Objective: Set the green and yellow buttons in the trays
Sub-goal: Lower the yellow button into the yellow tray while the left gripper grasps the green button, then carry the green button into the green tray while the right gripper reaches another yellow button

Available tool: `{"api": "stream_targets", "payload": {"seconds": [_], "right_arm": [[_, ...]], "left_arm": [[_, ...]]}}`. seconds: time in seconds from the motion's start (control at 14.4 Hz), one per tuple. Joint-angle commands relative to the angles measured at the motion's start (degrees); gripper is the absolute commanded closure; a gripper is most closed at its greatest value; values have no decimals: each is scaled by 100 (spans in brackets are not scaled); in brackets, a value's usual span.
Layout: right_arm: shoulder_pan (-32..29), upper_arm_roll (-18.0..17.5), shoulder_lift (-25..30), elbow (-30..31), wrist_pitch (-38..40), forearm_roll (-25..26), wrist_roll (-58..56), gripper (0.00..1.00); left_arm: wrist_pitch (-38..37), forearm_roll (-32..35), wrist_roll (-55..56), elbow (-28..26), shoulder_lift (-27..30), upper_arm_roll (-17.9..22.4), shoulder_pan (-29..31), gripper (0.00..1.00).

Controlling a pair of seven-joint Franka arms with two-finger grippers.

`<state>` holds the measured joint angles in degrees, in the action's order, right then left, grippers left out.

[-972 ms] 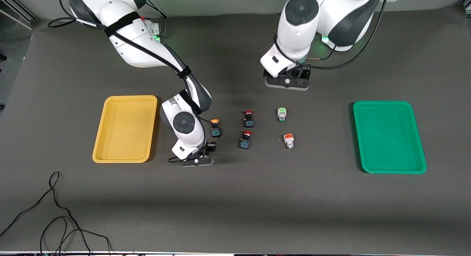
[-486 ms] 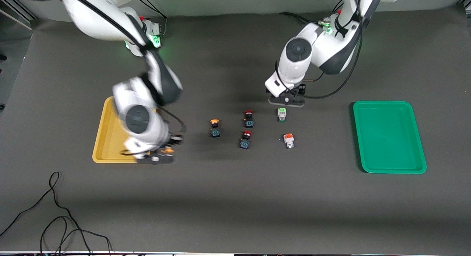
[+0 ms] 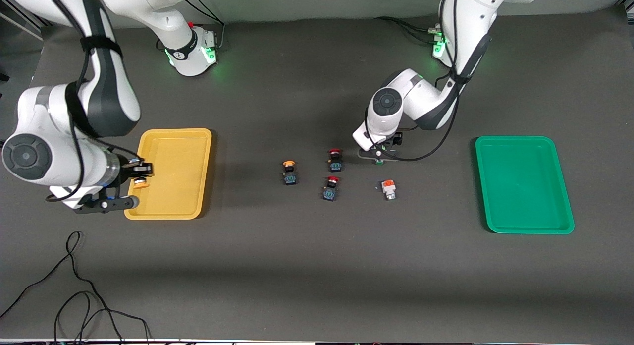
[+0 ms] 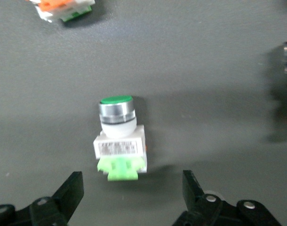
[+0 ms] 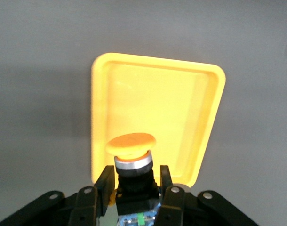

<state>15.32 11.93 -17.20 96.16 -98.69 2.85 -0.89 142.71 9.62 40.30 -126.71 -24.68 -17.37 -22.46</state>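
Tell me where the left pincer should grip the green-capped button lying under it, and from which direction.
Grip the green-capped button across its white blocky body, coming straight down. It lies on its side, so the body's flat side faces suit the fingers better than the round cap. The left pincer is open over it, fingers either side; it probably only needs to lower and close.

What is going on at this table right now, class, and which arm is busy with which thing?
Two arms are sorting buttons into trays. The right tool is shut on a yellow-capped button, holding it over the edge of the yellow tray. The left tool is open, low over the green-capped button, not yet gripping it. The green tray holds nothing. Another yellow-capped button, two red-capped ones and an orange-topped white one wait mid-table.
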Motion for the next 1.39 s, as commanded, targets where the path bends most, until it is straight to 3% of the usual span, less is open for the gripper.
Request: {"api": "stream_targets", "payload": {"seconds": [0.0, 0.07, 0.21, 0.35, 0.42, 0.56, 0.76, 0.9, 0.97, 1.04, 1.18, 1.32], "right_arm": [[85, 283, 427, 1453, -1393, -100, -315, 100], [85, 292, 506, 1981, -2017, -144, -315, 100], [85, 301, 463, 2791, -3186, -266, -289, 100], [111, 292, 271, 3372, -4242, -958, -306, 100], [181, 275, 139, 3470, -4516, -1066, -306, 100], [313, 274, -63, 3463, -4633, -1093, -219, 100], [418, 248, -380, 3480, -4879, -1539, -192, 100], [498, 257, -433, 3454, -4862, -1726, -192, 100], [498, 257, -407, 3445, -4818, -1726, -201, 70], [498, 257, -355, 3445, -4809, -1726, -192, 1], [498, 257, -180, 3410, -4591, -1726, -183, 0], [507, 274, 101, 3226, -4100, -1726, -174, 0]], "left_arm": [[64, 198, 259, 102, -46, 49, -22, 6], [73, 198, 268, 120, -46, 49, -13, 11], [73, 198, 277, 155, -72, 75, 5, 30], [81, 198, 312, 190, -81, 75, 40, 37], [82, 198, 321, 199, -81, 75, 75, 41], [73, 198, 321, 199, -64, 75, 119, 53], [-155, 120, 486, 479, 286, 58, 233, 56], [-811, 102, 742, 848, 629, 49, 251, 62], [-1189, 58, 743, 1111, 700, 40, 260, 64], [-1567, -134, 725, 1400, 771, 49, 268, 64], [-2262, -468, 664, 1920, 1051, 49, 478, 67], [-2624, -601, 646, 2062, 1393, 40, 742, 70]]}}
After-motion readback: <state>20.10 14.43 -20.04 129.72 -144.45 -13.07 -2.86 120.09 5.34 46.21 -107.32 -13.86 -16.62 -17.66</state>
